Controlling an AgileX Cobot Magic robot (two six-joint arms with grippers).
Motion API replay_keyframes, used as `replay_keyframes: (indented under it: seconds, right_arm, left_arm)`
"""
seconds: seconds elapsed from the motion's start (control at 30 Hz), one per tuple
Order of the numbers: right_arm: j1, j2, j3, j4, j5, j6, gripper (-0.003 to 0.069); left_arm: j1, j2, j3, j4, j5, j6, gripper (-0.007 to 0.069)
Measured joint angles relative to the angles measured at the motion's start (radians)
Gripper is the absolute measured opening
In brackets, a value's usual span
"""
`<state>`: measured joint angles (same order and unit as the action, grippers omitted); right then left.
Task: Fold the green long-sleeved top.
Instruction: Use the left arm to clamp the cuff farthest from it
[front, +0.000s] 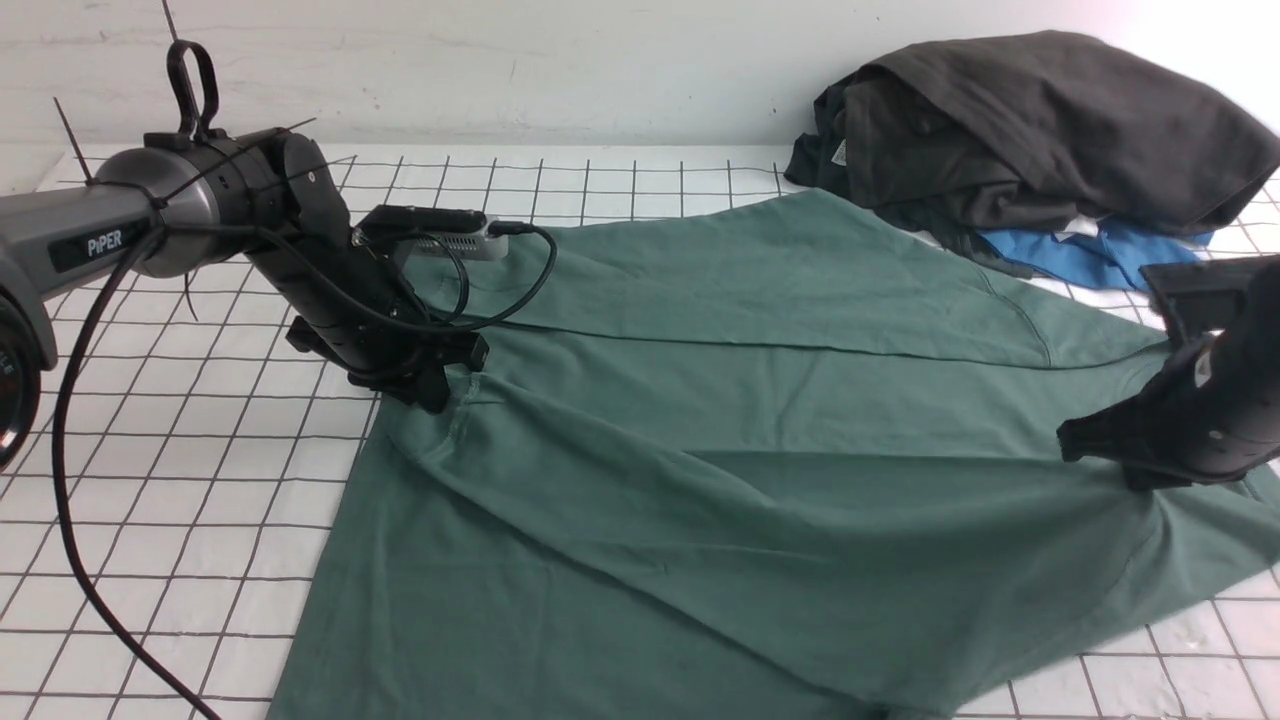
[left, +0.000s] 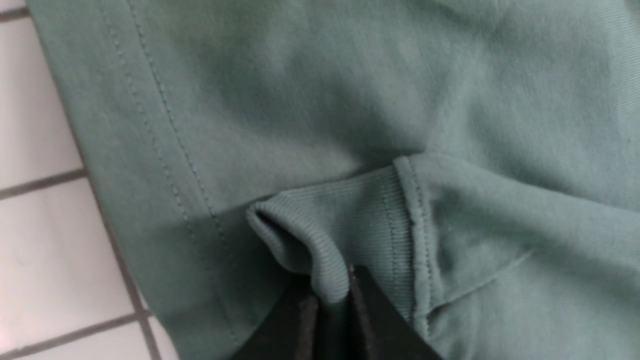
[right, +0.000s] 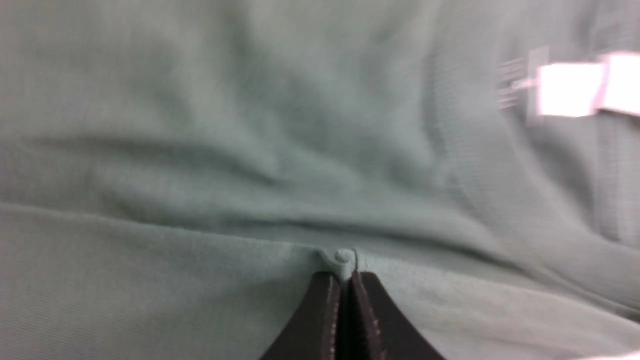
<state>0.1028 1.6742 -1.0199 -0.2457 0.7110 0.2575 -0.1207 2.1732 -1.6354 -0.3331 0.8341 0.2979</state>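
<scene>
The green long-sleeved top (front: 760, 450) lies spread across the gridded table, with one sleeve folded over its body along a long crease. At the garment's left side my left gripper (front: 440, 390) is down on the cloth. In the left wrist view the left gripper (left: 332, 295) is shut on the ribbed cuff (left: 320, 240) of the top, which bulges out between the jaws. My right gripper (front: 1085, 440) holds up the right part of the top. In the right wrist view the right gripper (right: 344, 277) is shut on a small pinch of green fabric, near the white neck label (right: 575, 90).
A heap of a dark charcoal-grey garment (front: 1040, 130) over a bright blue garment (front: 1090, 255) sits at the back right, touching the top's far edge. The white table with a black grid (front: 200, 480) shows bare at the left. A black cable (front: 90, 560) trails from the left arm.
</scene>
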Motion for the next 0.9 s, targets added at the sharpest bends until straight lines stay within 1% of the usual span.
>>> replay_keyframes:
  seconds: [0.1,0.23,0.37,0.47,0.5,0.53,0.6,0.63,0.67,0.7,0.8,0.83,0.87,0.9]
  right_arm:
    - [0.0,-0.029,0.0,-0.038,0.023,0.046,0.0004]
    - [0.0,-0.029,0.01,-0.047,0.029,0.056,0.0004]
    - [0.0,-0.029,0.015,-0.056,0.031,0.117,0.0004]
    - [0.0,-0.029,0.015,-0.056,0.029,0.132,0.0027]
    - [0.0,-0.029,0.015,-0.055,0.028,0.132,0.005]
    - [0.0,-0.029,0.015,-0.055,0.025,0.132,0.0076]
    - [0.0,-0.029,0.015,-0.055,0.025,0.13,0.0135]
    - [0.0,-0.031,0.015,-0.055,0.025,0.129,0.0172]
    - [0.0,-0.031,0.015,-0.055,0.025,0.129,0.0184]
    - [0.0,-0.037,0.015,-0.054,0.027,0.125,0.0225]
    - [0.0,-0.054,0.015,-0.019,0.048,0.085,0.0264]
    - [0.0,-0.056,0.015,-0.016,0.049,0.081,0.0265]
    - [0.0,-0.06,0.015,0.01,0.059,0.053,0.0266]
    - [0.0,-0.063,0.015,0.026,0.064,0.032,0.0266]
  left_arm:
    - [0.0,0.0,0.0,0.004,-0.001,0.0,0.0024]
    - [0.0,0.0,0.0,0.027,-0.002,-0.001,0.0024]
    - [-0.001,0.0,0.0,0.048,-0.004,-0.008,0.0024]
    - [-0.001,0.0,-0.007,0.048,-0.004,-0.002,0.0037]
    - [-0.001,0.0,-0.017,0.049,0.0,-0.001,0.0055]
    - [-0.001,0.0,-0.032,0.052,0.003,-0.001,0.0083]
    - [-0.001,0.0,-0.073,0.057,0.006,-0.001,0.0171]
    - [-0.001,0.0,-0.106,0.058,-0.001,-0.002,0.0249]
    - [-0.001,0.0,-0.11,0.059,-0.004,-0.002,0.026]
    - [-0.001,0.002,-0.146,0.062,-0.043,-0.002,0.035]
    - [0.01,0.044,-0.238,0.056,-0.115,-0.015,0.0484]
    - [0.011,0.053,-0.245,0.056,-0.114,-0.02,0.0491]
    - [0.02,0.087,-0.288,0.056,-0.115,-0.04,0.052]
    - [0.025,0.11,-0.318,0.057,-0.115,-0.056,0.0531]
